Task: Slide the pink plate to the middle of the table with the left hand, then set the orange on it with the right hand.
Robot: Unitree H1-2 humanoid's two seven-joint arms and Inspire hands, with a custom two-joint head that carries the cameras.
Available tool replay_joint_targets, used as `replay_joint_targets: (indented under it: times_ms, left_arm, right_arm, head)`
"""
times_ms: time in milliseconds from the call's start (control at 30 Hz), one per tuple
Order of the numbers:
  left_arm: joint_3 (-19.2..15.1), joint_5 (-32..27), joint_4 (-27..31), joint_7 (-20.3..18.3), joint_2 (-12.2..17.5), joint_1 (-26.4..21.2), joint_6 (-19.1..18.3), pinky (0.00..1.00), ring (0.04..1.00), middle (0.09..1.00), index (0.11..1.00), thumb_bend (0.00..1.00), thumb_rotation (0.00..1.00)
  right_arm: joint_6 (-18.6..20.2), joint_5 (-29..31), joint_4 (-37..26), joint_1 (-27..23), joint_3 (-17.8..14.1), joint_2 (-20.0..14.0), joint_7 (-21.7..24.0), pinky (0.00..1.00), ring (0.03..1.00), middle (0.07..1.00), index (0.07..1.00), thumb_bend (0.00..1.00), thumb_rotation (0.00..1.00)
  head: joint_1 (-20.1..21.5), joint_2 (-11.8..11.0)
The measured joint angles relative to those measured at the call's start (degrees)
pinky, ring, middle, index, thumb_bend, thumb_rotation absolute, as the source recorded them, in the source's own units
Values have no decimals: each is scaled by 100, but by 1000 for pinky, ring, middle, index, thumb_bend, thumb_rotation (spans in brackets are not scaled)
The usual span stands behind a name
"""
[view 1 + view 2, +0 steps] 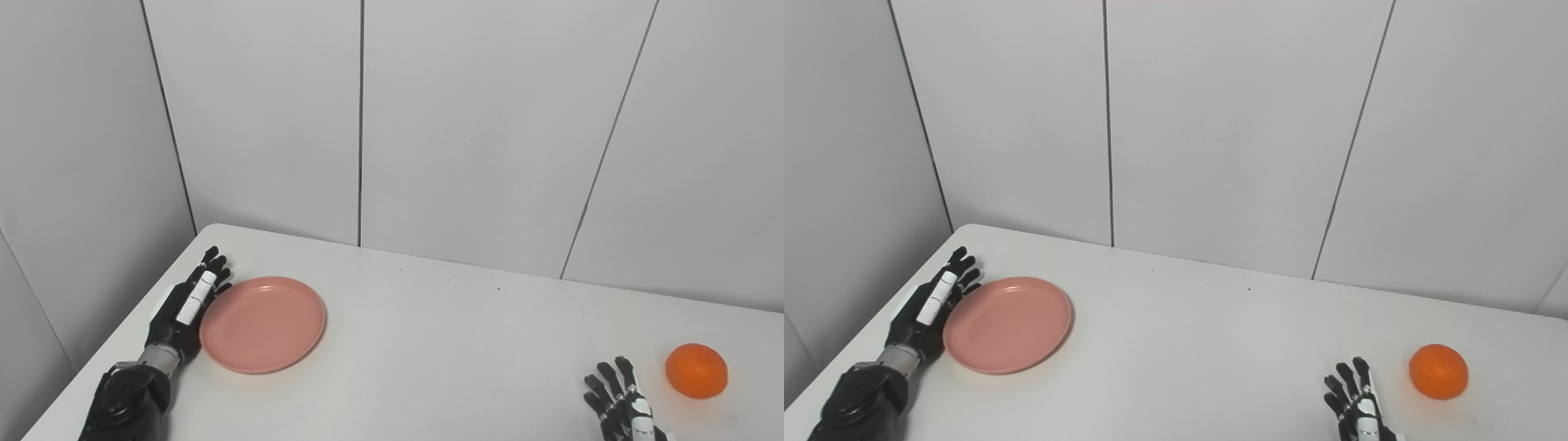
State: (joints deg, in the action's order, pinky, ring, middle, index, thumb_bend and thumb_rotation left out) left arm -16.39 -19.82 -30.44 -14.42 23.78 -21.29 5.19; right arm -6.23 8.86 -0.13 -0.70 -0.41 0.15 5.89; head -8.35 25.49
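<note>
- Left eye view: the left hand (187, 306) stands on its edge on the white table (441, 343), fingers stretched out and holding nothing, its palm side against the left rim of the pink plate (262, 323).
- The plate sits empty at the table's left side, well short of the middle.
- At the near right, the right hand (621, 401) shows only its upper part above the frame's bottom edge, fingers spread and empty, near the orange (697, 370) but apart from it.
- Right eye view: the same layout, seen slightly shifted. The left hand (931, 306) presses alongside the plate (1007, 324), while the orange (1438, 371) rests on the table at the near right, just right of the waiting right hand (1356, 401).
- The slide appears to be the step in hand, with the plate barely started or not yet moved.
- The next move calls for a steady sideways push to the right, keeping the hand's edge low against the rim so it does not ride over it.
</note>
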Motion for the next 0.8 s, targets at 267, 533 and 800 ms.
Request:
replay_joint_targets:
  times_ms: [267, 533, 800]
  left_arm:
    - [0, 18, 100, 2, -4, 20, -80, 968, 980, 1000, 1000, 949, 712]
    - [-1, 15, 271, 37, -97, 60, -182, 991, 993, 1000, 1000, 958, 704]
    - [1, -10, 164, -83, -91, 57, -130, 982, 1000, 1000, 1000, 893, 728]
  right_arm:
    - [1, -1, -14, 10, 2, 0, -4, 923, 909, 944, 991, 728, 1000]
    - [29, 3, -23, 19, 4, 4, -6, 929, 917, 945, 990, 732, 1000]
    - [-81, -221, -23, 35, 57, 4, -24, 887, 886, 917, 971, 800, 976]
  head:
    - [9, 35]
    - [26, 35]
    - [18, 35]
